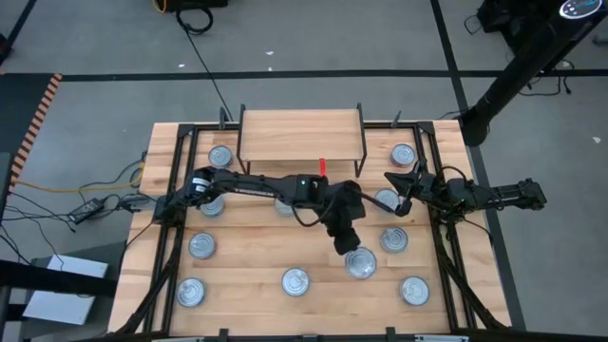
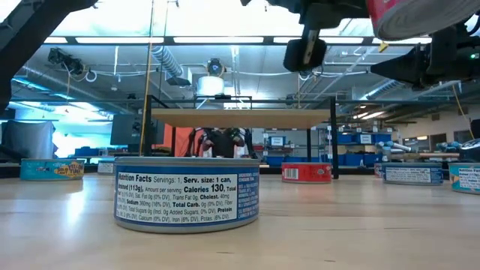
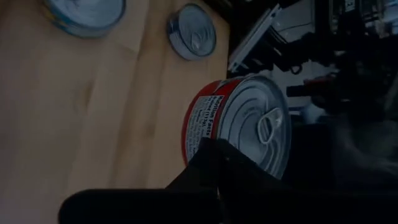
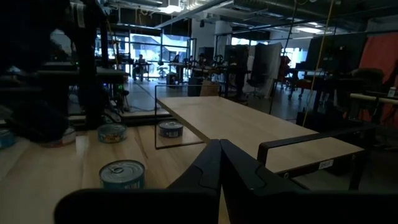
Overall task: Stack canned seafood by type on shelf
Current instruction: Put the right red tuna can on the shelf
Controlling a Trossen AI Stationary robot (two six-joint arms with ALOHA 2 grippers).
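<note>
So our left claw (image 1: pixel 346 237) is clamped down on a red-labelled can (image 3: pixel 239 127), lifted clear of the surface (image 1: pixel 256 256) out over the middle, and in the left wrist view we can see the silver pull-tab top and a strip of the red side label poking out past the dark fingers. We reckon it's held up like that so it can travel over the other cans without knocking them on the way to the shelf (image 1: pixel 300 135), which sits at the back edge with its light wood top bare. The right claw (image 1: pixel 394 180) is pinched shut on nothing, parked just off the shelf's right end, probably just keeping out of the way. The rest of the cans are scattered flat on the surface all around, shiny tops up: one silver-topped can (image 1: pixel 361 263) sits off to one side of the raised claw, and from the low view a blue-labelled can (image 2: pixel 187 199) fills the front with its nutrition panel facing us, with another red one (image 2: pixel 306 173) back under the shelf.
</note>
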